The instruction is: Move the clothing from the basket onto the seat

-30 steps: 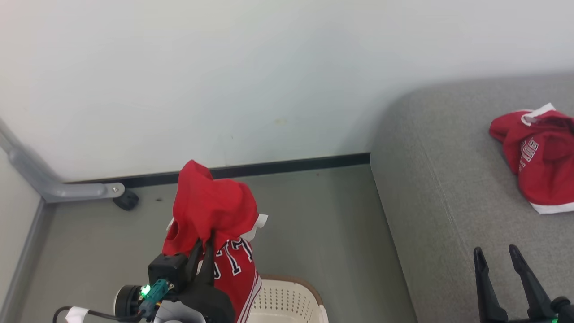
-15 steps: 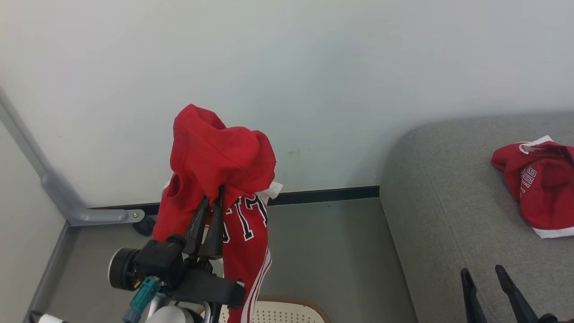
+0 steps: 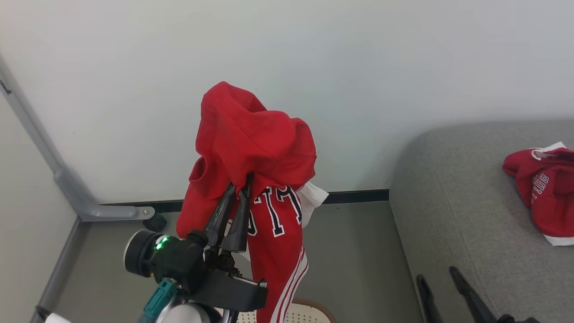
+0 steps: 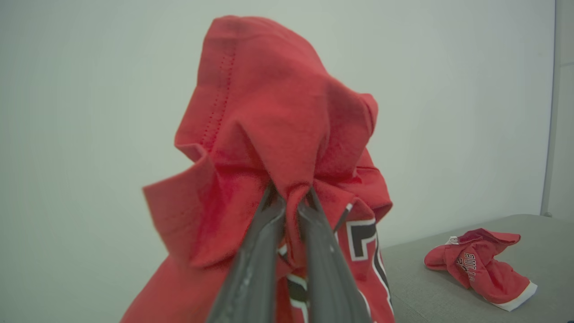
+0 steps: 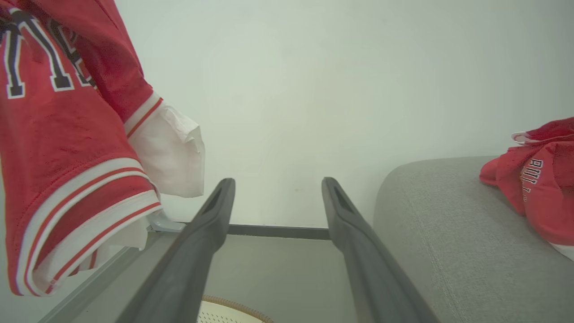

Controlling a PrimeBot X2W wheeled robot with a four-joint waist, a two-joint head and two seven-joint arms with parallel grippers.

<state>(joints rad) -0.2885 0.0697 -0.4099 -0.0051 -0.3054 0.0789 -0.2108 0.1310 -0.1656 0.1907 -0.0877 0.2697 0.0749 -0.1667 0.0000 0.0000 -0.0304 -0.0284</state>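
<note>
One red garment (image 3: pixel 542 193) already lies on the grey seat (image 3: pixel 457 202). A second garment (image 3: pixel 255 134) hangs pinched in the left gripper (image 3: pixel 237 197), high above the basket (image 3: pixel 319 308) and not yet over the seat. The right gripper (image 5: pixel 278 186) is spread and empty, and I can't tell whether anything is left in the basket.

Left gripper (image 3: pixel 241 189): long dark fingers (image 3: pixel 219 215), black wrist (image 3: pixel 179 264) (green light (image 3: pixel 158 245)), possibly teal connector (image 3: pixel 158 301).

Staged home corner inside a test room, I'd say: grey sofa seat (image 3: pixel 457 202) and laundry basket (image 3: pixel 314 314) on bare grey floor (image 3: pixel 354 251), blank white wall (image 3: pixel 358 67), black skirting (image 3: pixel 354 196), metal frame leg (image 3: pixel 107 211) on a caster (image 3: pixel 155 223).
</note>
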